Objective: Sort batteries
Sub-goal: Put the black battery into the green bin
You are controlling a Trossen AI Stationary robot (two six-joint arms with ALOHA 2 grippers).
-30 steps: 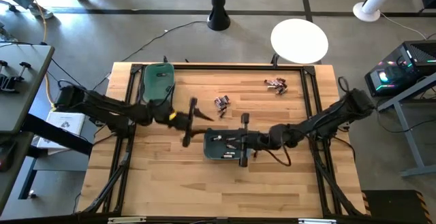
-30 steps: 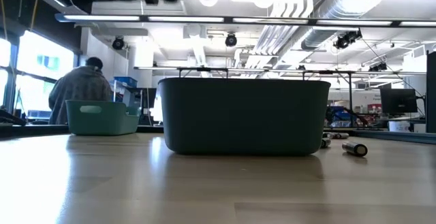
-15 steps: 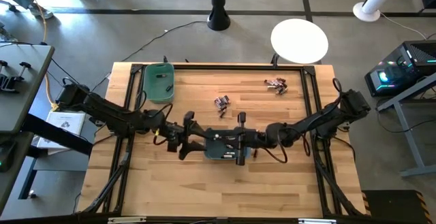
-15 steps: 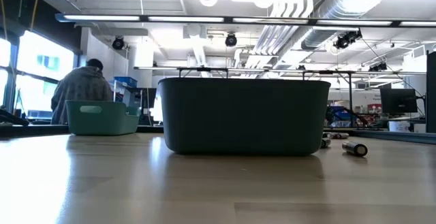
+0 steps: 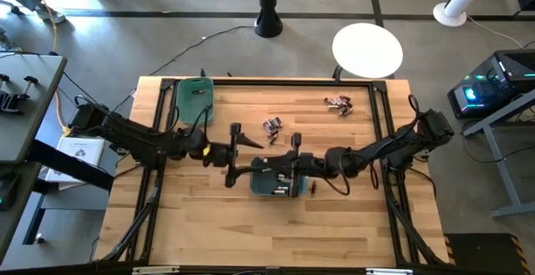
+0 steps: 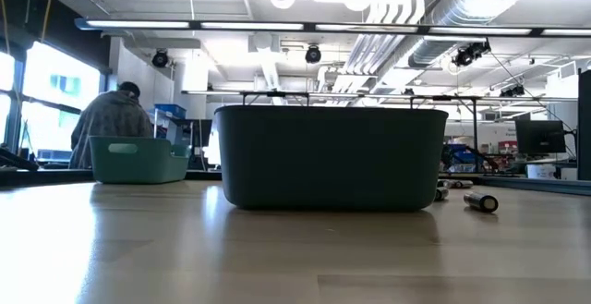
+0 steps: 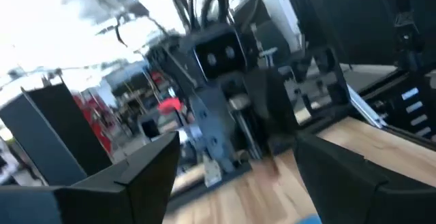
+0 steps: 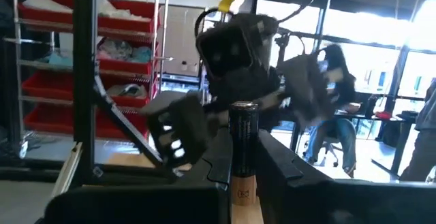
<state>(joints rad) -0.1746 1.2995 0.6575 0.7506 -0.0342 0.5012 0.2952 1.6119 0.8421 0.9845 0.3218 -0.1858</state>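
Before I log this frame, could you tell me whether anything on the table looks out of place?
One battery lies alone on the table just outside the dark bin, beside the right gripper. Two small battery clusters wait unsorted farther back.

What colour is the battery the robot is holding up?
The battery between the right gripper's fingers is black on top and copper-brown below. The right wrist view shows it best.
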